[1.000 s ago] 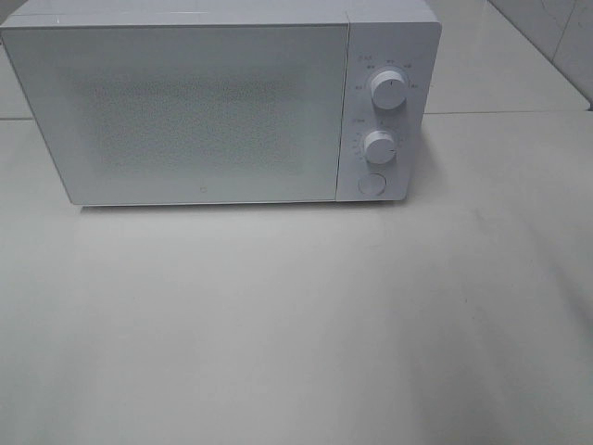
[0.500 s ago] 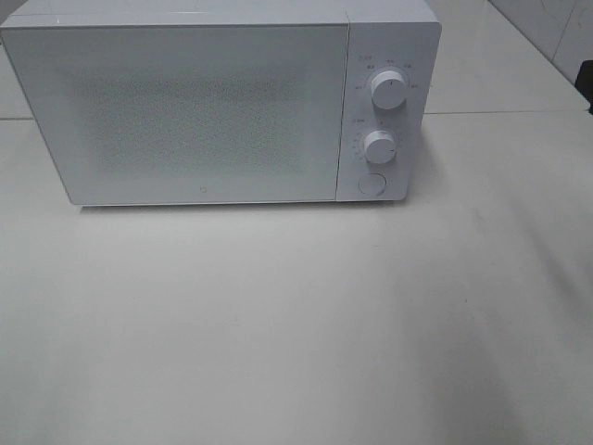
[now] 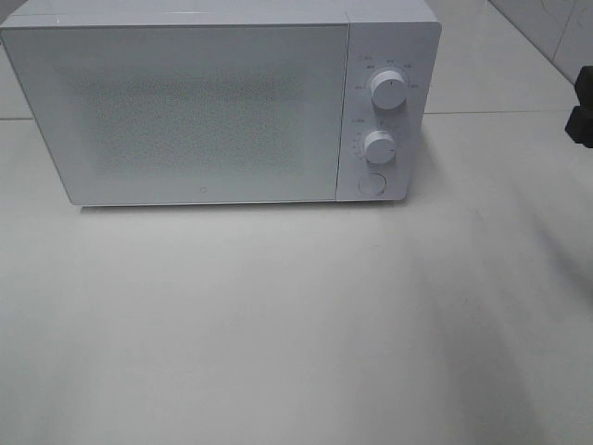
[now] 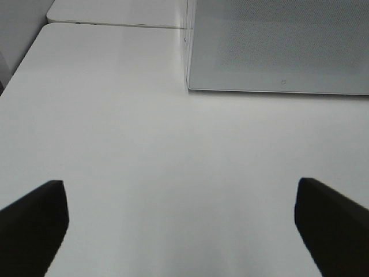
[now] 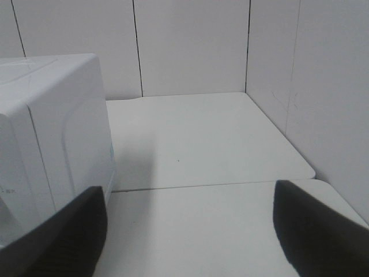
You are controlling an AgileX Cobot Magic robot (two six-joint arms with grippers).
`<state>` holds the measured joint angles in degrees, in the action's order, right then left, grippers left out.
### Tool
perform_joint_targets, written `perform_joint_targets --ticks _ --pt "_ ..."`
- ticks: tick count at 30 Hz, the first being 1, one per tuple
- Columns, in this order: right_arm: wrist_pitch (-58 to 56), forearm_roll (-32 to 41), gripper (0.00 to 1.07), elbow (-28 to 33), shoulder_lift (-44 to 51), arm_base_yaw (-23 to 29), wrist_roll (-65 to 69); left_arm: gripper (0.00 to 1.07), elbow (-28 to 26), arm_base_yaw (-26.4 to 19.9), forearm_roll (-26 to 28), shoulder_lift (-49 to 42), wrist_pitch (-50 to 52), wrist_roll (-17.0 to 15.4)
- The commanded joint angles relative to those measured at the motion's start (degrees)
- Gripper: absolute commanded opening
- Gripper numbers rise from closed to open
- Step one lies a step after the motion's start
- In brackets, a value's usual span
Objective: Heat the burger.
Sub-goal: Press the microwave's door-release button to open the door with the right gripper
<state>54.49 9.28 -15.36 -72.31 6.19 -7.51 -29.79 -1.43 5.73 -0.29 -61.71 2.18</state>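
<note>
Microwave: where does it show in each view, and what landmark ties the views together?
Exterior high: microwave fills the upper left and middle, door shut.
Left wrist: only the door's corner shows.
Right wrist: one side wall shows, with part of the top and front.
Shared landmark: the table seam beside the microwave.

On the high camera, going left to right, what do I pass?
You pass the microwave door → control panel with its knobs → right claw at the frame's edge.
</note>
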Motion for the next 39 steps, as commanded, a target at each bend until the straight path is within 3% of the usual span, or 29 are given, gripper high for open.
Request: perform_joint_targets --ticks 1,5,7,23,39 --pt "3.2 2.7 0.76 0.1 -2.6 4.0 -2.5 1.00 0.1 0.1 0.1 -0.9 0.4 -0.1" --pt "5.7 7.2 0.76 0.1 -5.2 8.0 -4.1 1.00 0.1 0.1 0.1 -0.9 0.4 -0.1" --pt "8.3 12.7 0.76 0.1 -7.6 12.9 -5.6 1.00 0.1 0.1 0.1 -0.9 0.4 -0.1" --pt "16.9 29.6 0.76 -0.5 -16.7 33.0 -9.9 1.00 0.1 0.1 0.1 -0.9 0.4 -0.1" --pt "16.9 35.5 0.76 -5.0 -23.4 43.3 -9.9 1.00 0.1 0.1 0.1 -0.9 0.4 -0.1"
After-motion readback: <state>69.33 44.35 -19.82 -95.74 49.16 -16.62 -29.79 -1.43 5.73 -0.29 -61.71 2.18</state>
